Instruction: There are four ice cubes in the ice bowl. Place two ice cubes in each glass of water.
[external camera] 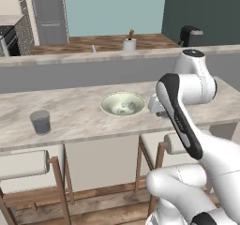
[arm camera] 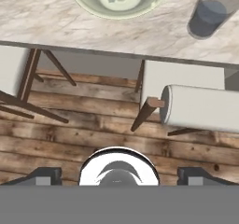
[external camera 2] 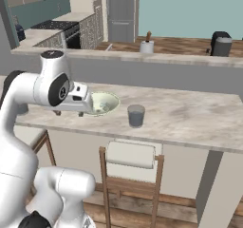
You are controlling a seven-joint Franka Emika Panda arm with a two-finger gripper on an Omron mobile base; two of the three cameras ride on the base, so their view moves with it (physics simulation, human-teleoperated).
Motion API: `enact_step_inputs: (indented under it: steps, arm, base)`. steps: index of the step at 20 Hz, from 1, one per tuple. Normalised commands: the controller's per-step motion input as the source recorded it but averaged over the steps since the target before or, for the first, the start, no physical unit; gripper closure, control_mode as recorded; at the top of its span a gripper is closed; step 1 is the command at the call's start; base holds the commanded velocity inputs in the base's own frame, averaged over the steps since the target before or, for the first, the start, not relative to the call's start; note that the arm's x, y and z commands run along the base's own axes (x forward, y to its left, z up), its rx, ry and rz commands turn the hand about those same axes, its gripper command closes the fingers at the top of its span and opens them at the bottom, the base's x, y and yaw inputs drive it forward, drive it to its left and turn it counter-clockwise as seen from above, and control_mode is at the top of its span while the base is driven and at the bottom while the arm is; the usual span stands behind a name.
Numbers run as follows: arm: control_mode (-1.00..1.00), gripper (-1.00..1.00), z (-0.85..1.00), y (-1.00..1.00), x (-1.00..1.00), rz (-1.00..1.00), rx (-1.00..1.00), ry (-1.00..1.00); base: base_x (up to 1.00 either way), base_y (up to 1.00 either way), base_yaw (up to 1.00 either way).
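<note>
Stool [arm camera: 196, 106] flanks counter edge [arm camera: 116, 55]; ice bowl [arm camera: 88, 3] sits just inside.

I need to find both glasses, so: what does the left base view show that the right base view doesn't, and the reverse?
Both views: a glass of water standing far to the left of the ice bowl, partly hidden behind the arm in the right base view.
Right base view alone: the other glass, just right of the bowl.
Both: the bowl on the marble counter, the white object behind, and the arm.
</note>
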Motion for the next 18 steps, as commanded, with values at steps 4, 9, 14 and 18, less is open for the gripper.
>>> enact_step_inputs:
  steps: [4,9,14,18]
  arm:
    - [-1.00,-1.00,-0.25,-0.15,-0.48,-0.01,0.03,0.00]
    - [-1.00,-1.00,-0.20,-0.07,-0.35,-0.01,0.00,0.00]
    - [-1.00,-1.00,-0.17,-0.08,-0.29,-0.01,0.00,0.00]
    - [-1.00,-1.00,-0.14,-0.07,-0.26,0.00,0.01,-0.01]
  base:
    - [0.00,0.00,0.00]
    - [0.00,0.00,0.00]
    - [0.00,0.00,0.00]
    - [0.00,0.00,0.00]
